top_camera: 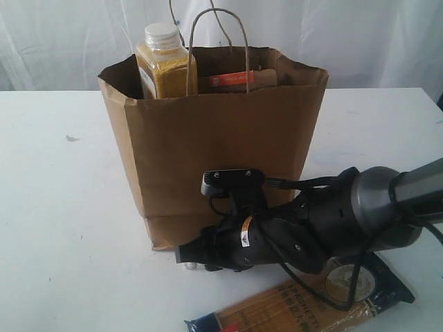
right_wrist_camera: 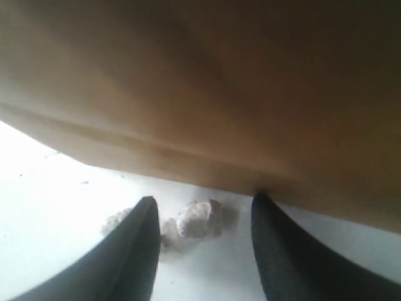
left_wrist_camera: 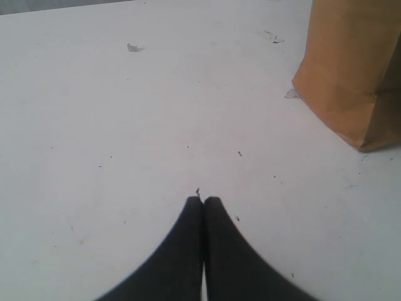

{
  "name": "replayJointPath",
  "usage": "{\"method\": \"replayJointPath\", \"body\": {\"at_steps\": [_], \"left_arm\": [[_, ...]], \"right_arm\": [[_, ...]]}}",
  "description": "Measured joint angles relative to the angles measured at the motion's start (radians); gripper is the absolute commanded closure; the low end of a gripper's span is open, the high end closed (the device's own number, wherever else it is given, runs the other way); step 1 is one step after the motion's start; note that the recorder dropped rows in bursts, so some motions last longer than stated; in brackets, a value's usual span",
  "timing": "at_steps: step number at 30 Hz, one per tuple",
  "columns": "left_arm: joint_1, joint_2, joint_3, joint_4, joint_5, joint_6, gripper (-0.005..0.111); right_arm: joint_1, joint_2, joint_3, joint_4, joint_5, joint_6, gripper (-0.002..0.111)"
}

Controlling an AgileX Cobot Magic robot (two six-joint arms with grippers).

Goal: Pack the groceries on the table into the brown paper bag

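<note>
The brown paper bag (top_camera: 221,145) stands upright in the middle of the table (top_camera: 62,207). A yellow-grain bottle (top_camera: 165,66) and a kraft pouch with an orange strip (top_camera: 235,79) stick out of its top. The long orange-brown spaghetti packet (top_camera: 304,308) lies flat at the front right, partly under my right arm. My right gripper (top_camera: 188,254) is low at the bag's front base. In its wrist view the right gripper (right_wrist_camera: 203,199) is open, with a small whitish lump (right_wrist_camera: 197,219) on the table between the fingers, just short of the bag (right_wrist_camera: 219,94). My left gripper (left_wrist_camera: 203,199) is shut and holds nothing above bare table.
In the left wrist view the bag's lower corner (left_wrist_camera: 351,69) stands off to one side, with a small scrap (left_wrist_camera: 291,94) beside it and another scrap (left_wrist_camera: 133,47) farther off. White curtain hangs behind the table. The right arm's cables hang over the spaghetti packet.
</note>
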Motion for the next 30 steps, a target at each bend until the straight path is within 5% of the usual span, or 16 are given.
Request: {"method": "replayJointPath", "body": {"at_steps": [8, 22, 30], "left_arm": [[0.000, 0.000, 0.000, 0.000, 0.000, 0.000, 0.107], [0.000, 0.000, 0.000, 0.000, 0.000, 0.000, 0.107], [0.000, 0.000, 0.000, 0.000, 0.000, 0.000, 0.107]], "right_arm": [[0.000, 0.010, 0.000, 0.000, -0.023, 0.000, 0.070], [0.000, 0.013, 0.000, 0.000, -0.035, 0.000, 0.108], [0.000, -0.024, 0.000, 0.000, 0.025, 0.000, 0.108]]}}
